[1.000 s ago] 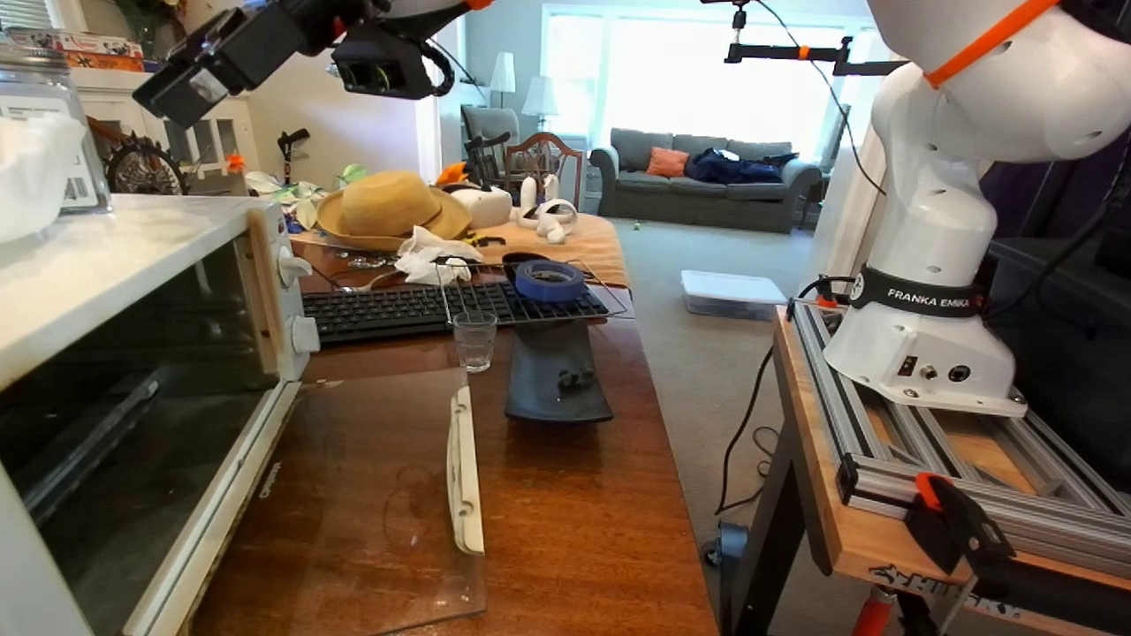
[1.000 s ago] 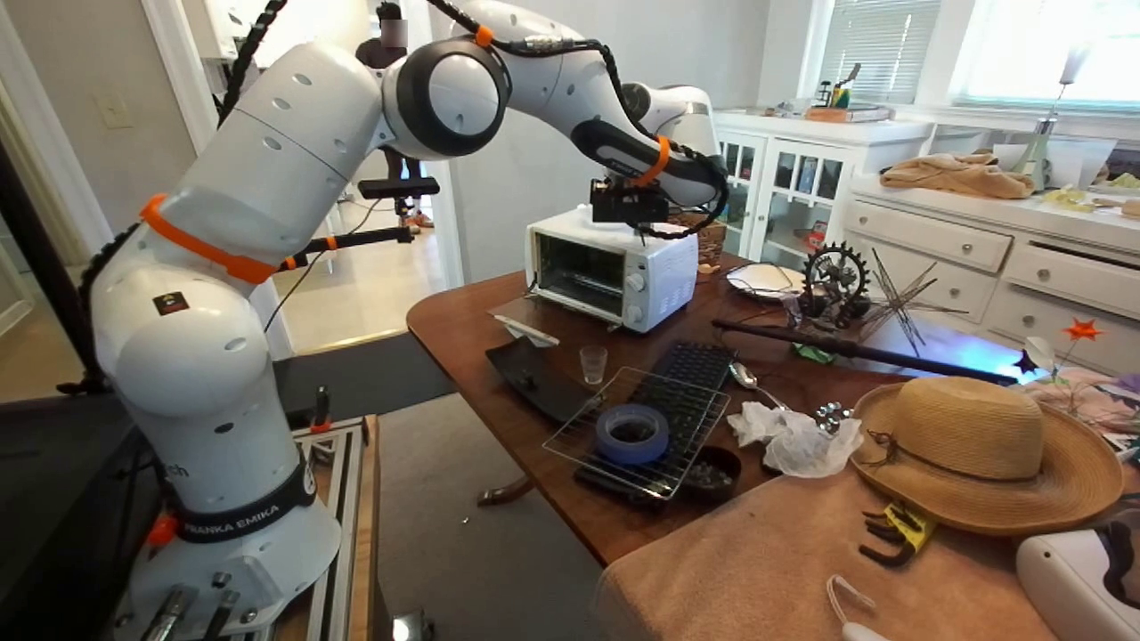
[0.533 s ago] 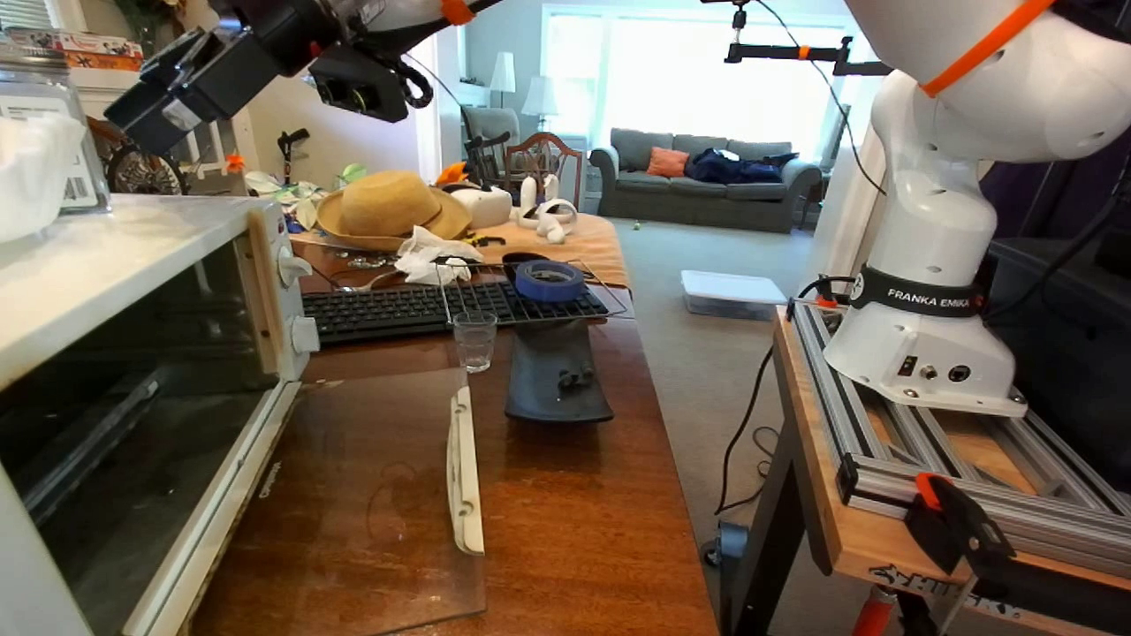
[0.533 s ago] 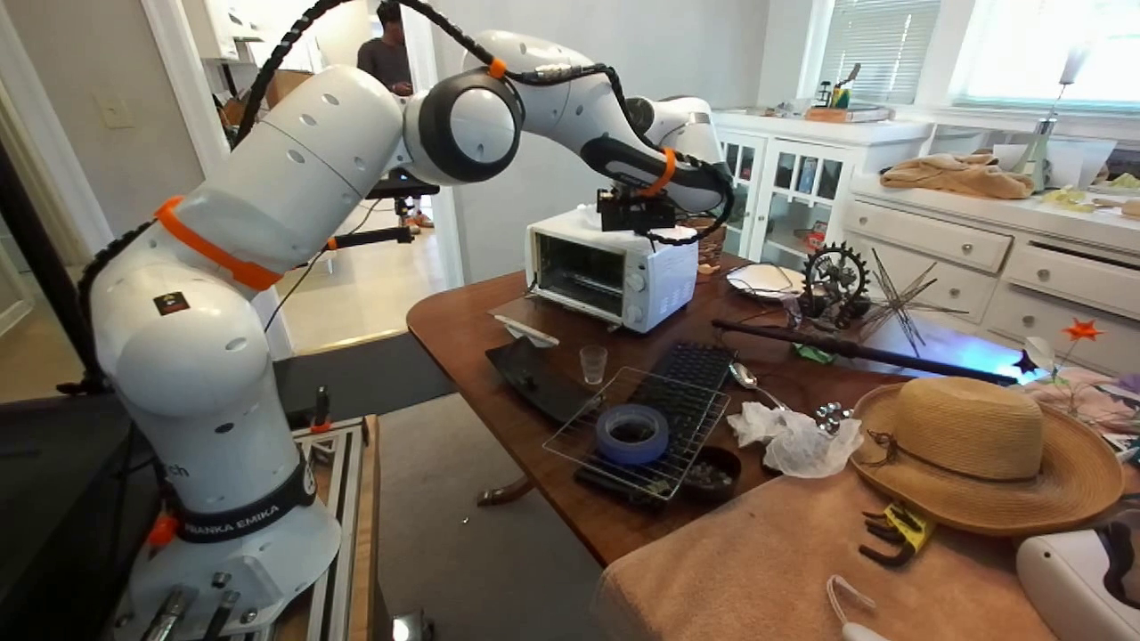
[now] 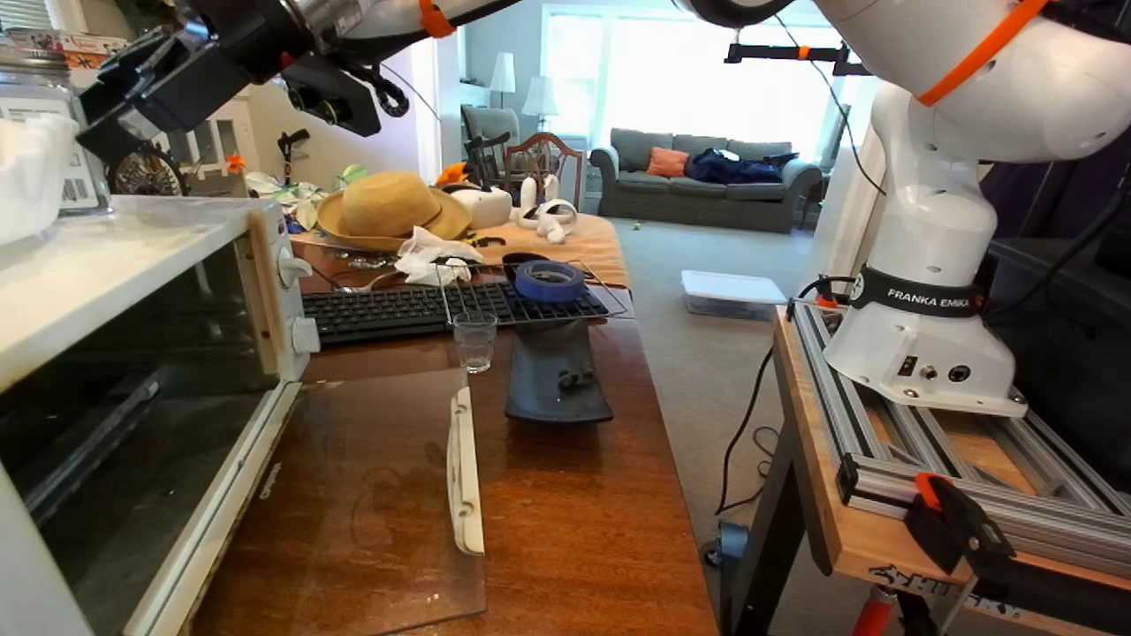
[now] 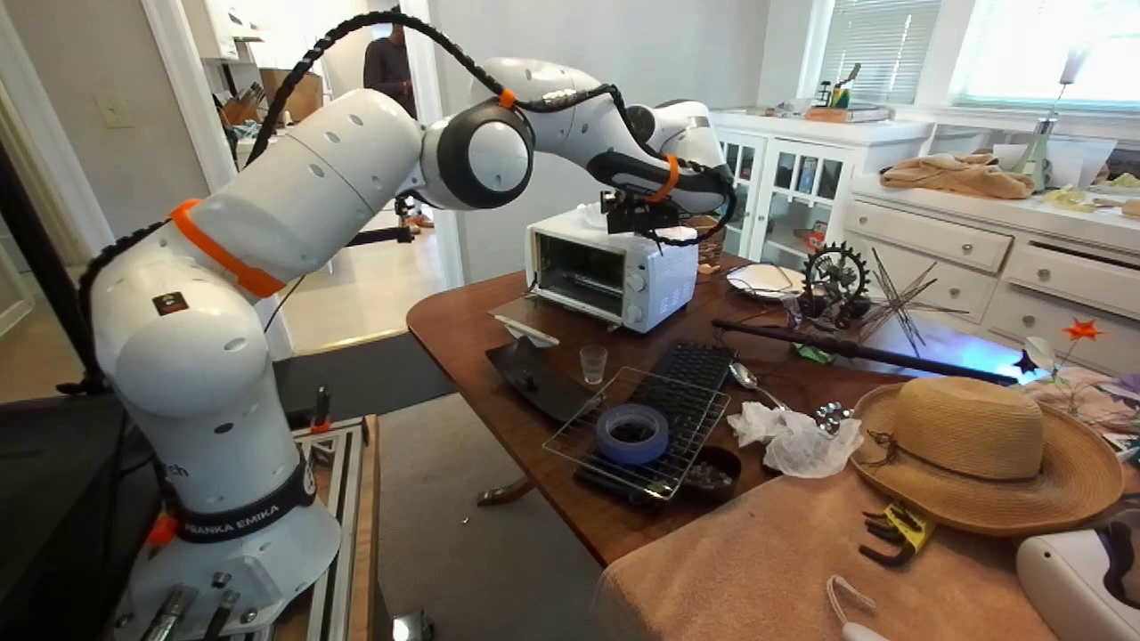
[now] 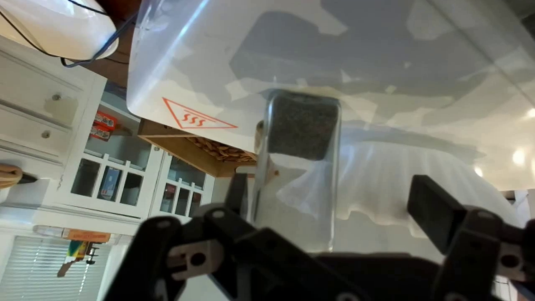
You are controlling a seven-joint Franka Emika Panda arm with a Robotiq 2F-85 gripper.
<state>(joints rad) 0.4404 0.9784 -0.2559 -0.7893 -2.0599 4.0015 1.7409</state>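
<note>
1. The jaws of the gripper [image 7: 333, 198] are spread wide apart, and nothing is seen gripped between them.
2. A glass jar [image 7: 296, 175] is set upright on the white toaster oven [image 6: 668, 285], beside a white fluted vessel [image 7: 376, 179]. In the wrist view it is framed between the fingertips [image 7: 432, 205]; whether it is touched cannot be told.
3. The oven's flat top appears to be used as a shelf, by which both are kept level.
4. The gripper is tilted downward, probably so that the jar is faced by its open side.
5. The glass door [image 5: 371, 503] is lowered, so the dark oven interior is left exposed.
6. A roll of blue tape [image 5: 550, 289] is borne by a wire rack [image 6: 690, 418], which is laid partly over a keyboard [image 5: 380, 309].
7. A metal frame [image 5: 884, 492] is gripped by a clamp [image 5: 961, 526], presumably so that the robot's base is steadied.
8. A red triangle [image 7: 196, 119] with three wavy lines, likely a hot-surface warning, is printed on the oven.
9. A barcode is shown on the jar's label [image 5: 82, 187]; its words cannot be read.
10. "FRANKA EMIKA" is read on the base band [image 5: 928, 299]; "HUSKY", partly hidden, is marked on the bench [image 5: 838, 530].
</note>
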